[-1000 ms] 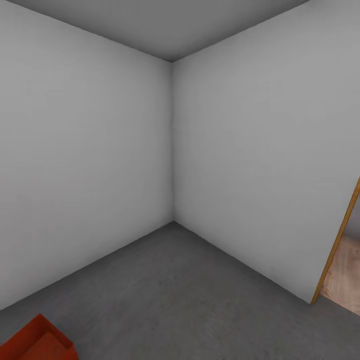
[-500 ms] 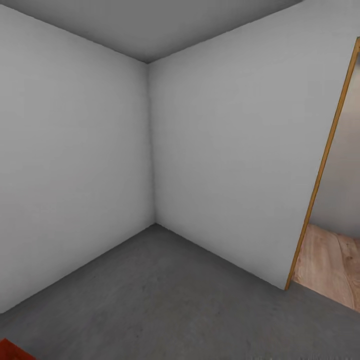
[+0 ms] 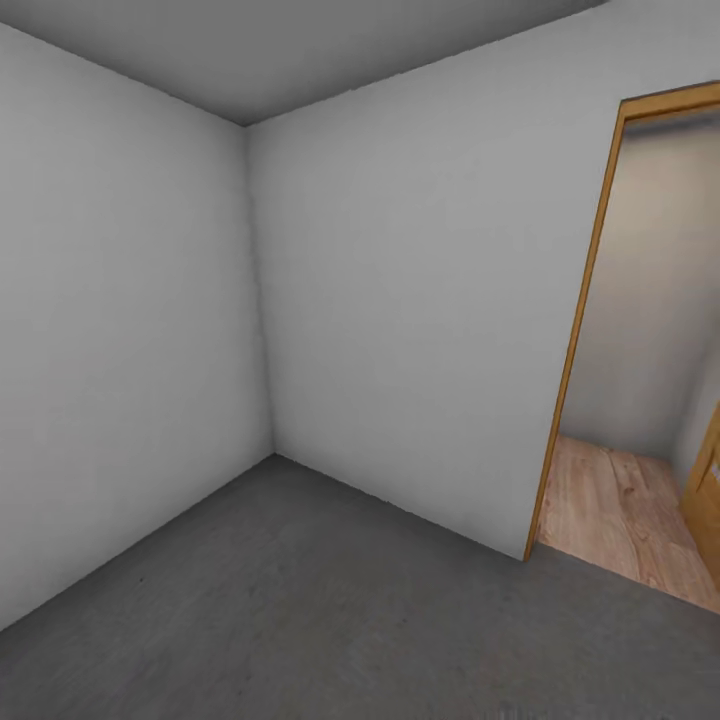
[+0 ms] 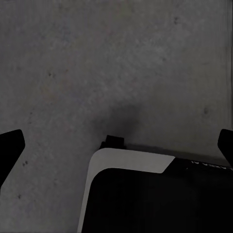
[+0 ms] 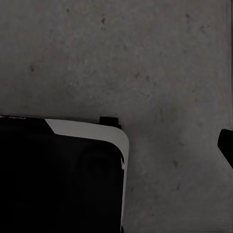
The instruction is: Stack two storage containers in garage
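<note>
The two storage containers are out of view. In the head view I face a bare garage corner with white-grey walls (image 3: 400,330) and the dark grey concrete floor (image 3: 330,610). In the left wrist view, my left gripper (image 4: 116,148) hangs open over the concrete, a dark fingertip (image 4: 10,145) at each side edge and nothing between them. My right gripper (image 5: 116,145) also points down at the floor; one dark fingertip (image 5: 226,145) shows far out at the edge, and nothing is held.
A wood-framed doorway (image 3: 575,330) opens in the right wall onto light wood planks (image 3: 620,520), with part of a wooden door (image 3: 705,490) beyond. My own black and white base (image 4: 160,194) shows under both wrists (image 5: 63,174).
The head camera has swung to the right: the corner has shifted left, the doorway has come well into the picture, and the orange-red container at the lower left has slid out.
</note>
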### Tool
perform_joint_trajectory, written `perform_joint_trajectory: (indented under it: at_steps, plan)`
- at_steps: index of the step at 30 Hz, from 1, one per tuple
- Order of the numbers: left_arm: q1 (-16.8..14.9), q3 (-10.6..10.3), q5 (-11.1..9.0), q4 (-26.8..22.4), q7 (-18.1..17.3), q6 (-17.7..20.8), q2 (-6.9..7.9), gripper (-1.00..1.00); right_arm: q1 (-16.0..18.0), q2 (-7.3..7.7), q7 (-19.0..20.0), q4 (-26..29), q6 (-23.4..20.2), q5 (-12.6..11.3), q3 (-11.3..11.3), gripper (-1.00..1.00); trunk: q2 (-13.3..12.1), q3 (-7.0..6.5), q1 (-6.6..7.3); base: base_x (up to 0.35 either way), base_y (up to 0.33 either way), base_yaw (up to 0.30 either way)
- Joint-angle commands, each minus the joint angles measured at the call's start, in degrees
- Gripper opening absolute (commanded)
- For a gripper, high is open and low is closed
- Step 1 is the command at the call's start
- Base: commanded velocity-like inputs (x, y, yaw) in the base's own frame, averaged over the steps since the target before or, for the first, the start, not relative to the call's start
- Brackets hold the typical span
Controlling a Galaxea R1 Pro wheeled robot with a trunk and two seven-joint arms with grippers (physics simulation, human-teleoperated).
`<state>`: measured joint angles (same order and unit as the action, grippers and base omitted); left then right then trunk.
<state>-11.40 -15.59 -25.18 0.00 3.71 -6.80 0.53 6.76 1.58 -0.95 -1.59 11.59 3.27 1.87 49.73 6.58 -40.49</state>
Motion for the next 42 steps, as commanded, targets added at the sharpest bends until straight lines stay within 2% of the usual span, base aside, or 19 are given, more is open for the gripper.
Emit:
perform_joint_trajectory:
  at_steps: [1, 42]
  plan:
    - [0.0, -0.5, -0.4, 0.0, 0.2, -0.1, 0.00, 1.00, 0.1, 0.00, -0.1, -0.2, 0.3, 0.3, 0.1, 1.00, 0.1, 0.06, -0.01, 0.000, 0.000, -0.277]
    - [0.0, -0.5, -0.3, 0.0, 0.2, -0.1, -0.09, 1.00, 0.1, 0.00, -0.1, -0.2, 0.3, 0.3, 0.1, 1.00, 0.1, -1.14, -0.01, 0.000, 0.000, -0.277]
